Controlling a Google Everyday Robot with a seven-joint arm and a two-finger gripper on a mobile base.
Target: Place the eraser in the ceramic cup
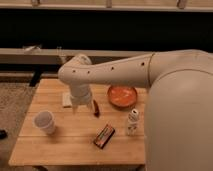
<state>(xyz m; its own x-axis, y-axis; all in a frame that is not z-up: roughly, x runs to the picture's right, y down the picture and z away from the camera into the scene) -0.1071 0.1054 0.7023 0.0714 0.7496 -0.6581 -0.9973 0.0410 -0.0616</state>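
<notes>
The eraser (pixel 104 136), a dark flat block with orange-red stripes, lies on the wooden table (pixel 65 142) near the front middle. The ceramic cup (pixel 44 122), plain white and round, stands at the table's left side, well left of the eraser. My gripper (pixel 80 104) hangs below the arm's wrist over the table's middle back, up and left of the eraser and right of the cup. It holds nothing that I can see.
An orange bowl (pixel 122 96) sits at the back right. A small white bottle-like figure (pixel 132 121) stands right of the eraser. A slim red object (pixel 95 107) lies beside the gripper. A pale beige block (pixel 66 100) lies behind it. My arm (pixel 150 70) covers the right.
</notes>
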